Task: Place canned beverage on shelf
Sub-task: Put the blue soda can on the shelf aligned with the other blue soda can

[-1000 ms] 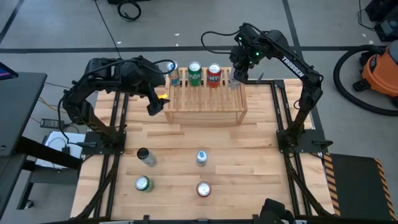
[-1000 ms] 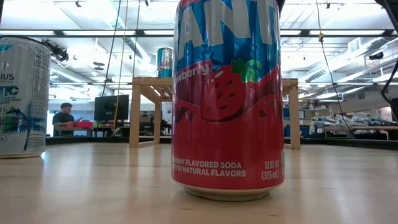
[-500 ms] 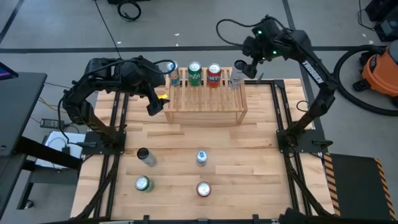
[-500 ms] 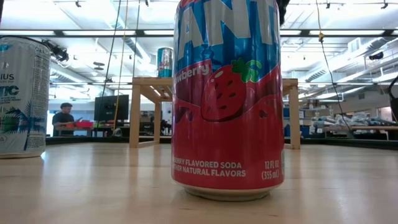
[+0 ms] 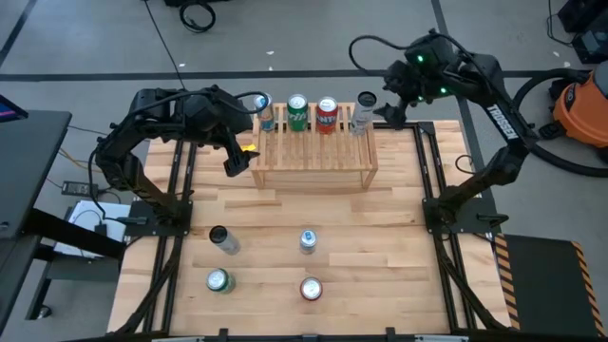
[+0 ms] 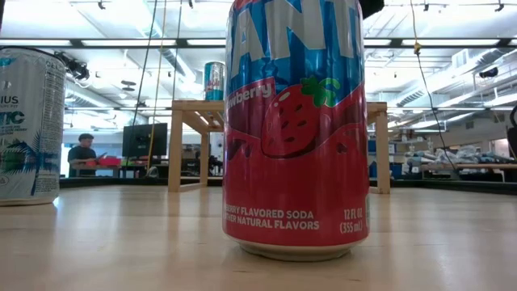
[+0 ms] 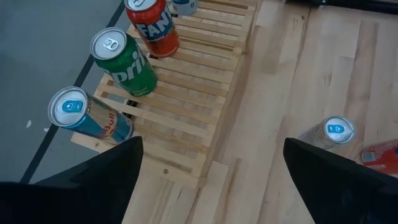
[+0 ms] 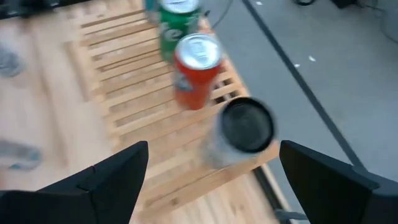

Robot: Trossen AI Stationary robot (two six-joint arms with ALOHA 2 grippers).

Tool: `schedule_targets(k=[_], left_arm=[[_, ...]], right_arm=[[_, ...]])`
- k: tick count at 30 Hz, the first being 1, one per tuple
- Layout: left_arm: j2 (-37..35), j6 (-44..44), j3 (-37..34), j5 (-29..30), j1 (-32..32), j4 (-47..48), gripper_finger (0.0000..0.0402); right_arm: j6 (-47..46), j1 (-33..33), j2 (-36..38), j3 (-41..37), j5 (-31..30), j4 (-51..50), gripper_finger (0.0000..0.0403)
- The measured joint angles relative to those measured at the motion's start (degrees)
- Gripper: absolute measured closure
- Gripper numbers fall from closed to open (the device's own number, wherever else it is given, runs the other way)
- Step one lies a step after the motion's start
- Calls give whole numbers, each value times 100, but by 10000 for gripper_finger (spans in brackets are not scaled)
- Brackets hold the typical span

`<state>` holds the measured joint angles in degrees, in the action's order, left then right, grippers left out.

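The light wood shelf (image 5: 313,152) stands at the table's far middle. Several cans stand upright on its slatted top along the far edge: a blue-silver can (image 5: 267,112), a green can (image 5: 297,112), a red can (image 5: 327,114) and a silver can with a dark top (image 5: 363,111) at the right end. My right gripper (image 5: 393,104) is open and empty, just right of the silver can (image 8: 239,134). My left gripper (image 5: 232,163) is open and empty, beside the shelf's left end, above the table.
Several loose cans stand on the near half of the table: a dark can (image 5: 223,238), a blue-silver can (image 5: 308,241), a green-topped can (image 5: 219,280) and a red strawberry soda can (image 5: 311,288), which fills the low view (image 6: 295,129). Bare wood lies between them and the shelf.
My right gripper has drawn away from the silver can toward the table's right edge, the arm swinging out to the right. The silver can stays upright on the shelf's right end.
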<state>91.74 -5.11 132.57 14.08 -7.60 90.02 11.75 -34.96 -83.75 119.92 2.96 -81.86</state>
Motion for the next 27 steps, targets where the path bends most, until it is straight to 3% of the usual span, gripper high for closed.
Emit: schedule_targets(k=[7,13,20,27], left_arm=[[-140,72,-4,81,-10,-2,12],[-903,-328,-279,182,-37,-10,12],[-2324,-1069,-2149,246,-22,-77,12],[-3715,-1658,-4286,319,-22,-866,12]], right_arm=[[-162,689,369,0,29,-550,30],[-303,901,869,0,27,-598,30],[-444,912,1405,-1,26,-569,30],[-680,910,1768,0,160,-569,30]])
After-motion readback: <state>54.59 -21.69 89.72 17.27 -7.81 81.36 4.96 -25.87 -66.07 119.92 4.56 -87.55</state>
